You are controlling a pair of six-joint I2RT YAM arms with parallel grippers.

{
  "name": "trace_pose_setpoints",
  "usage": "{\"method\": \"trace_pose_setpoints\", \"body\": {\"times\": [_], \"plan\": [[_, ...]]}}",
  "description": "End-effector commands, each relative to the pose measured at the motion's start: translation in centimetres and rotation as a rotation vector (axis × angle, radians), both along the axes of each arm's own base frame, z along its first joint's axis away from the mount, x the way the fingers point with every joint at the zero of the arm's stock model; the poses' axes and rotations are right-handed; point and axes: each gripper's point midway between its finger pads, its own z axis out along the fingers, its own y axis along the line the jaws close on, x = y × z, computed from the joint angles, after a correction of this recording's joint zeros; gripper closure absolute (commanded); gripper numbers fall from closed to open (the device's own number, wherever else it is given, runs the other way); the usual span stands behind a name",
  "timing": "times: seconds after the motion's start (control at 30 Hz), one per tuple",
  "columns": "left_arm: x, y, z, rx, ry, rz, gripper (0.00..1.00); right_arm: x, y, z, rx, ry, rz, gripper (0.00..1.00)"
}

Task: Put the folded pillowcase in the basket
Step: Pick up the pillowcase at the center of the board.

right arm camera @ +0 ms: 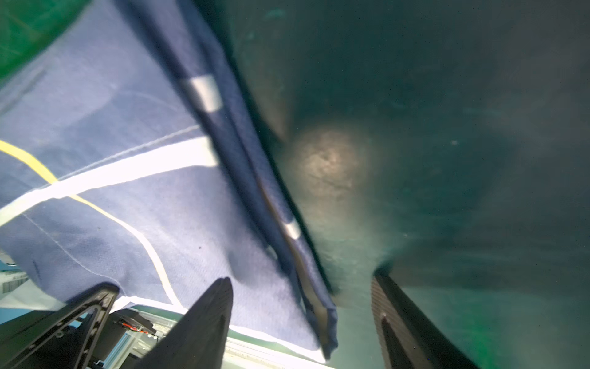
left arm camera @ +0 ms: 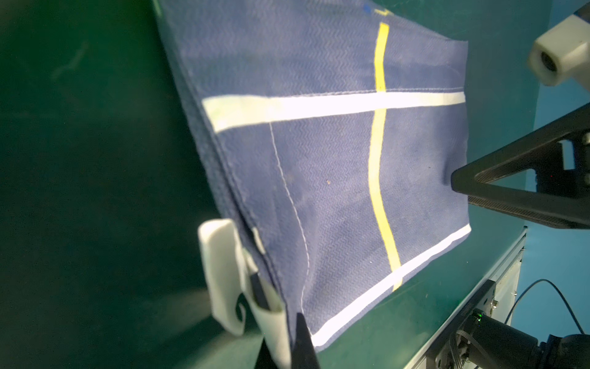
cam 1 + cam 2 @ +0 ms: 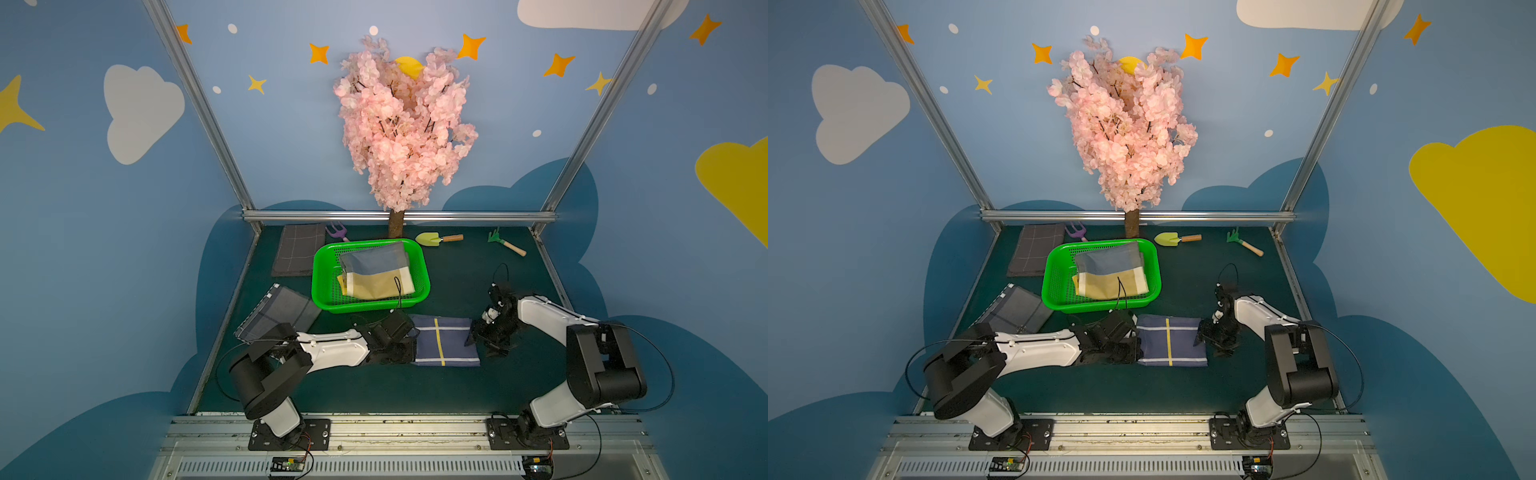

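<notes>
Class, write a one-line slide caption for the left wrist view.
Left gripper pinches one edge of the folded navy pillowcase; right gripper at the opposite edge.

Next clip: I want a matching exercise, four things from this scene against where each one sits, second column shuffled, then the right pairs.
Things
1. blue pillowcase
2. yellow and grey cloth
3. toy shovel
4. green rake

Places
A. inside the green basket
B. at the back, next to the tree trunk
C. flat on the mat, between the left tool and the right tool
D. back right corner of the mat

Pairs: 1-C, 2-A, 3-B, 4-D
</notes>
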Motion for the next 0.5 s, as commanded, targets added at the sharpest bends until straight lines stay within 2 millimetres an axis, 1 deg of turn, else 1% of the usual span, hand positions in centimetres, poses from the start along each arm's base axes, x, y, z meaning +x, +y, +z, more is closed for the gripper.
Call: {"method": "trace_pose_setpoints", "body": {"times": [0.0, 0.17, 0.3, 0.33, 0.4, 0.43, 0.47], "plan": [[-0.1, 0.1, -0.3, 0.023, 0.006, -0.015, 0.97, 1.8, 3.5, -1.0, 0.128, -0.069, 0.051, 0.29], [-0.1, 0.2, -0.5, 0.026, 0.007, -0.015, 0.97, 2.0, 4.5, -1.0, 0.119, -0.07, 0.081, 0.3], [-0.1, 0.1, -0.4, 0.026, 0.007, -0.015, 0.97, 2.4, 5.3, -0.9, 0.109, -0.074, 0.106, 0.33], [-0.1, 0.2, -0.4, 0.026, 0.007, -0.014, 0.97, 2.5, 5.5, -0.9, 0.108, -0.076, 0.11, 0.36], [-0.1, 0.2, -0.4, 0.028, 0.007, -0.013, 0.97, 2.6, 5.7, -1.0, 0.107, -0.076, 0.114, 0.45], [-0.1, 0.2, -0.4, 0.029, 0.007, -0.013, 0.97, 2.5, 5.8, -1.1, 0.106, -0.073, 0.116, 0.5], [-0.1, 0.2, -0.4, 0.028, 0.006, -0.013, 0.97, 2.6, 5.8, -1.2, 0.104, -0.074, 0.115, 0.59]]}}
